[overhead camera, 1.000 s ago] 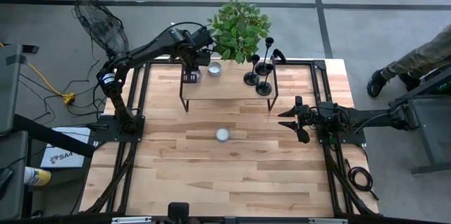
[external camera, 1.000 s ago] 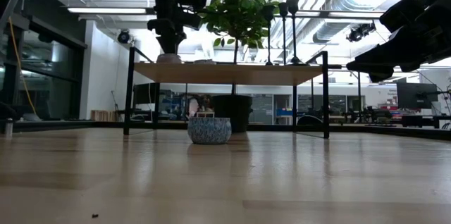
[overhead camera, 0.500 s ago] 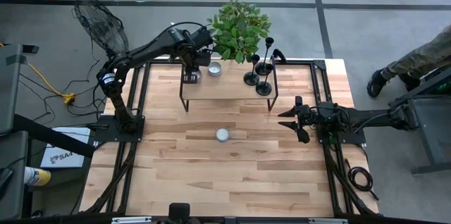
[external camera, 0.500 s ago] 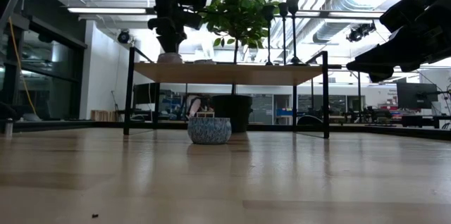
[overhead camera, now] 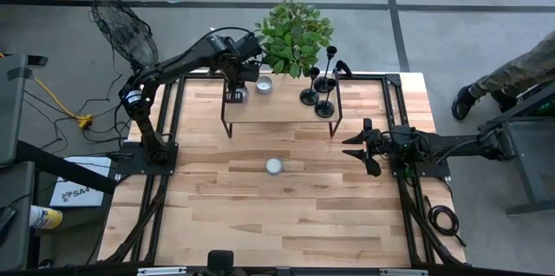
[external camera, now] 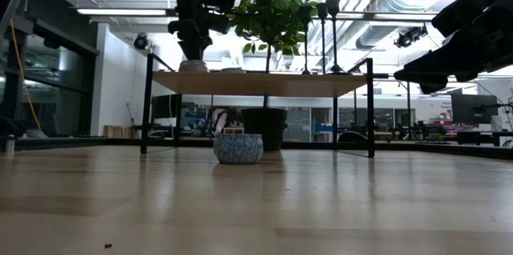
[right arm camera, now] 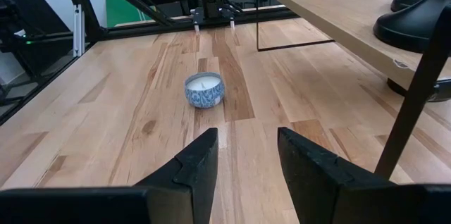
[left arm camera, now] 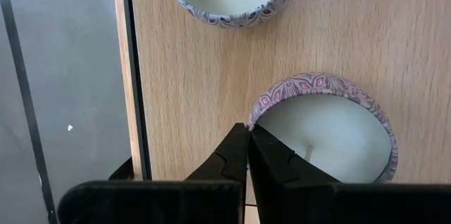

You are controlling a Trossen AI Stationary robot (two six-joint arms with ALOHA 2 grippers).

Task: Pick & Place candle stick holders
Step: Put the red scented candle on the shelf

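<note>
Left gripper (left arm camera: 247, 139) beside candle (left arm camera: 323, 136)

Both arms are dark, slim and jointed. The left arm (overhead camera: 178, 61) has a small blue mark near its lower joint, perhaps a label. The right arm (overhead camera: 451, 146) ends in angular black fingers (right arm camera: 187, 168) with flat, matte faces.

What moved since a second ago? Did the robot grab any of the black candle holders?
Nothing visibly changed. The left gripper stays shut over the shelf, at the rim of a patterned candle tin. The right gripper still hangs open above the table. The three candle stick holders stand untouched on the shelf, and the blue candle tin sits on the table.
</note>
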